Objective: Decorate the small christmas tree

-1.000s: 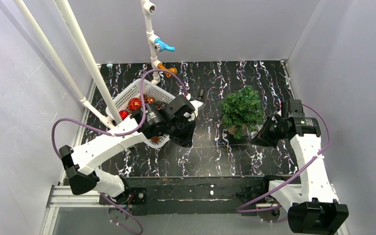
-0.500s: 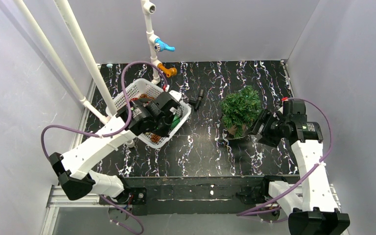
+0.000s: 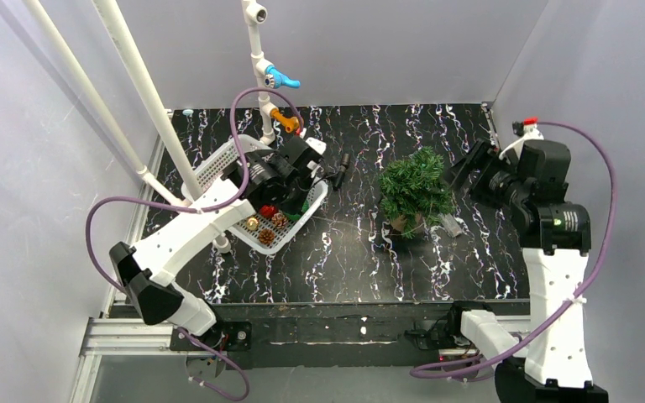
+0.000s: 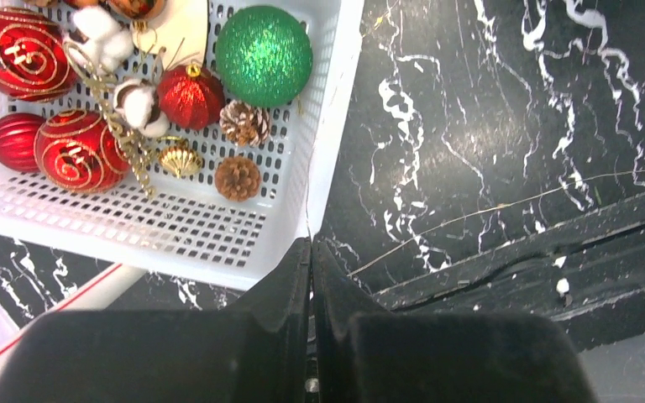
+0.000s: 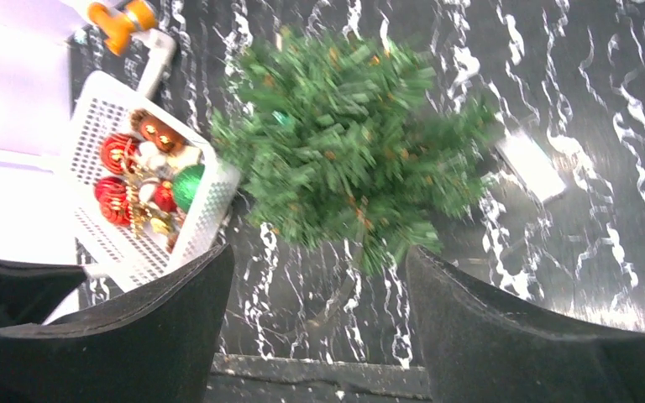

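The small christmas tree (image 3: 416,186), dark green and bristly, stands on its brown base mid-table and fills the upper middle of the right wrist view (image 5: 348,138). My right gripper (image 3: 469,176) hangs open and empty above the table just right of the tree, its jaws wide apart (image 5: 319,252). The white basket (image 3: 218,164) left of the tree holds red balls (image 4: 76,151), a glittery green ball (image 4: 264,54), pine cones (image 4: 238,176) and cotton bolls. My left gripper (image 3: 292,180) hovers over the basket, shut on a thin wire, its tips (image 4: 311,245) over a basket corner (image 4: 281,252).
A small pale flat object (image 3: 451,224) lies on the table right of the tree's base. A short black cylinder (image 3: 342,161) lies between basket and tree. White pipes with blue (image 3: 279,80) and orange (image 3: 285,120) fittings rise behind the basket. One pipe foot (image 3: 222,243) stands beside it.
The right gripper opened and drew up and back to the right from the tree's base; a pale object lies where it was. The left gripper swung from the basket's right side to above it.
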`<state>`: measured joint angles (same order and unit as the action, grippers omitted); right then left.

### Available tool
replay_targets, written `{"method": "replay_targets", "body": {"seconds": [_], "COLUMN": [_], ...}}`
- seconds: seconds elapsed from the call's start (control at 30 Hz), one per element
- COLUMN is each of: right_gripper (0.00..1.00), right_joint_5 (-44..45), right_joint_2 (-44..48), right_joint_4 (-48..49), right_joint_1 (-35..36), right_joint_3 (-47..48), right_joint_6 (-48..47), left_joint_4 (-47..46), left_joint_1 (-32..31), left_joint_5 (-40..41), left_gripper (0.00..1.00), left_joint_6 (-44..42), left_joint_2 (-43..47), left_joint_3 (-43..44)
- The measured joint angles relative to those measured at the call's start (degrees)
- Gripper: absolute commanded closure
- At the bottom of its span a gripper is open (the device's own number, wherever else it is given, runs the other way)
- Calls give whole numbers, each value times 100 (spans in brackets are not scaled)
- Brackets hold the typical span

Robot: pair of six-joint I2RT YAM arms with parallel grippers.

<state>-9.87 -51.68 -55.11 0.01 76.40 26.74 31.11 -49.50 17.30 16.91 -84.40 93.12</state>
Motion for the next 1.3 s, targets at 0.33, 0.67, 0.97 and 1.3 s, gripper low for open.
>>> {"method": "replay_targets", "body": {"seconds": [0.33,0.67,0.97,1.3], "right_gripper": [19,18,18,37], "right_joint_5": [-234,-133,-76,-118], "right_joint_2": [-1257,-2855,-4485,-5005], "right_joint_4": [1047,1279,946,778], "right_joint_1": [667,2446,3012,3202], "right_joint_3": [883,2413,3397,3519], "right_joint_6": [-330,-299,50,350], "left_joint_4": [-730,-1211,-1285,-1287], "left_joint_1": [750,813,833,911], "left_joint_5": [-654,-1058,-1147,-1217], "left_gripper": [100,100,100,100], "left_joint_6": [247,367,433,435], "left_joint_2": [-396,-728,-721,-592], "left_joint_3": [151,476,476,476]}}
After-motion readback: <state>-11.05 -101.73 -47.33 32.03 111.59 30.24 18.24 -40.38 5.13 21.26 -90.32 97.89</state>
